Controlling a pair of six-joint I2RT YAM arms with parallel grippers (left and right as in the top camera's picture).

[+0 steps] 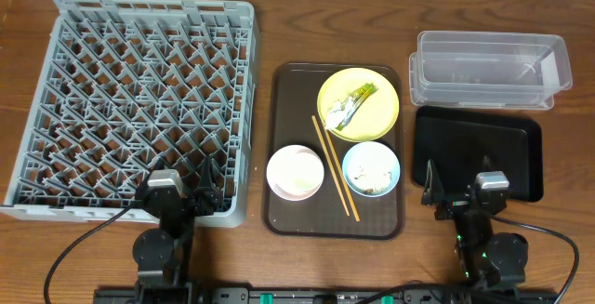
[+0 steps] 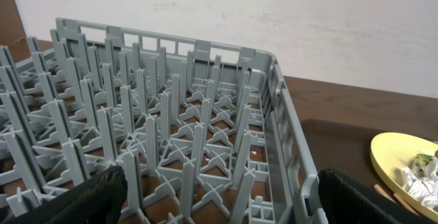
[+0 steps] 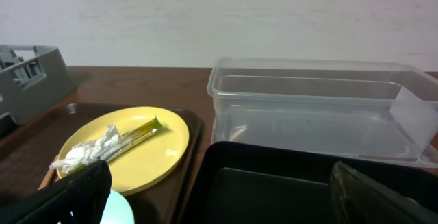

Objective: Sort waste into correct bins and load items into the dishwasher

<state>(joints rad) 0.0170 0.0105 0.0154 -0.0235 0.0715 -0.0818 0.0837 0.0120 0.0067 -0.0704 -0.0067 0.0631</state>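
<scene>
A brown tray (image 1: 288, 90) in the middle holds a yellow plate (image 1: 383, 95) with a crumpled wrapper (image 1: 348, 107), a white bowl (image 1: 295, 172), a light blue bowl (image 1: 371, 167) with scraps, and wooden chopsticks (image 1: 335, 166). The grey dish rack (image 1: 139, 104) stands at the left. A clear plastic bin (image 1: 488, 67) and a black bin (image 1: 479, 151) stand at the right. My left gripper (image 1: 182, 195) is open and empty at the rack's near right corner (image 2: 287, 155). My right gripper (image 1: 457, 191) is open and empty over the black bin's near edge (image 3: 287, 183). The plate (image 3: 147, 148) and wrapper (image 3: 102, 145) show in the right wrist view.
The wooden table (image 1: 567, 239) carries everything. The rack's prongs (image 2: 171, 114) stand upright right in front of the left gripper. The clear bin (image 3: 315, 107) lies beyond the black bin. A pale wall (image 3: 219, 18) runs behind the table.
</scene>
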